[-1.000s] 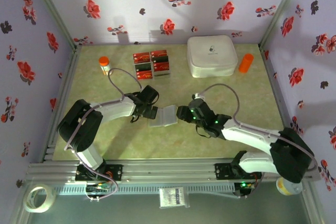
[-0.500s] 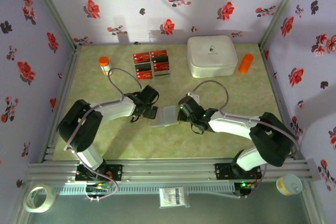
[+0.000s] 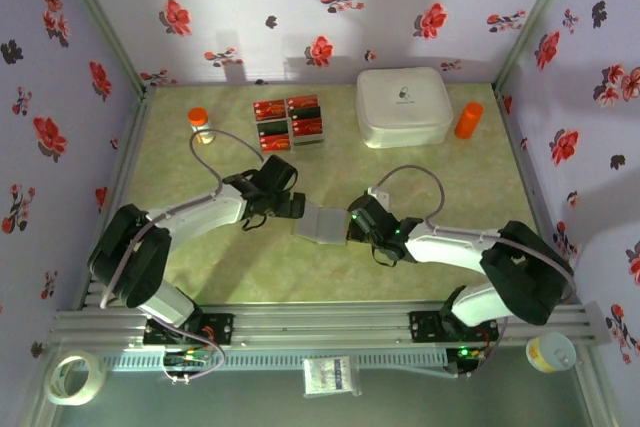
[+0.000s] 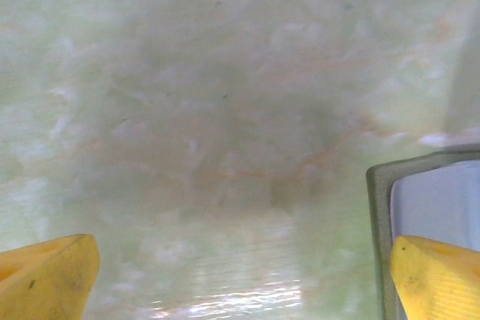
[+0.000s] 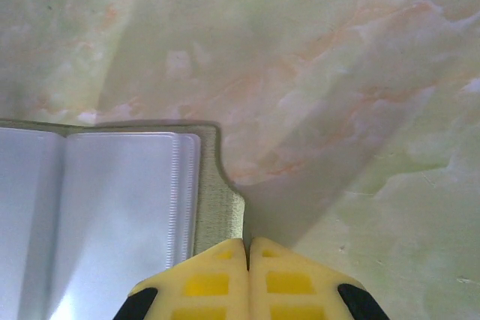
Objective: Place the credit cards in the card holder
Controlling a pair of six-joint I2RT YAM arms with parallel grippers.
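The card holder [image 3: 320, 225] lies open mid-table, olive outside with clear grey pockets inside [image 5: 112, 200]. My right gripper [image 3: 352, 228] is shut on its olive right edge [image 5: 219, 204], the yellow fingertips [image 5: 247, 245] meeting at that edge. My left gripper [image 3: 291, 209] stands open at the holder's left side. In the left wrist view its fingers [image 4: 439, 279] are spread wide, with bare table between them [image 4: 244, 279] and the holder's corner [image 4: 379, 207] by the right finger. The red credit cards [image 3: 290, 119] lie in a block at the back.
A big white rounded box [image 3: 403, 105] stands at the back right with an orange bottle [image 3: 468, 119] beside it. A small orange-capped bottle [image 3: 200, 123] stands at the back left. Flowered walls enclose the table on three sides.
My right gripper has closed on the holder's right edge. The holder has shifted slightly to the right, and the left arm has swung a little toward the back.
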